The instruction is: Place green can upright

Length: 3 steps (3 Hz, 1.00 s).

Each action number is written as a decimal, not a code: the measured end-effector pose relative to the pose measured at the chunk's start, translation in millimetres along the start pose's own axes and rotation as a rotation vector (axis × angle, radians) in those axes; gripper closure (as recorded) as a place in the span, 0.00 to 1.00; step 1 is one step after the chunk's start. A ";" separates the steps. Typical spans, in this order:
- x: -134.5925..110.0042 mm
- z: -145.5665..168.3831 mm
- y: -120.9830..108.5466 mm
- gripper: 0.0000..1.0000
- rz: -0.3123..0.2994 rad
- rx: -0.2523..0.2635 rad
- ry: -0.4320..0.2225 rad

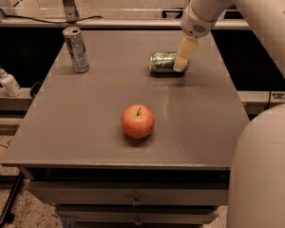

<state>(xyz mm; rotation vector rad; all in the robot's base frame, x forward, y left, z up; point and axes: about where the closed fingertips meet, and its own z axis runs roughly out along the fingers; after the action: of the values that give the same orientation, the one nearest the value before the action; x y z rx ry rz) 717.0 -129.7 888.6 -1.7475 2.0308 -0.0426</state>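
Note:
The green can [162,63], short with a green-and-white label, lies on its side on the grey table [85,122], toward the back right. My gripper [181,64] hangs from the white arm at the upper right. Its cream fingers [184,52] point down over the can's right end, hiding that end. I cannot tell whether they touch the can.
A taller silver-grey can [76,50] stands upright at the back left. A red apple [138,121] sits near the middle front. A white pump bottle [8,80] stands on a ledge left of the table. The robot's white body [261,170] fills the lower right.

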 end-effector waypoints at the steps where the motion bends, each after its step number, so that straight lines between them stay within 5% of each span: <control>1: -11.2 20.3 -4.7 0.00 0.015 -0.021 -0.006; 3: -22.4 42.7 7.5 0.00 0.056 -0.105 0.006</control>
<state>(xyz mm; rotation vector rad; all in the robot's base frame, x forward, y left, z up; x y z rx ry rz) 727.3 -95.7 855.2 -1.7533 2.1196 0.0775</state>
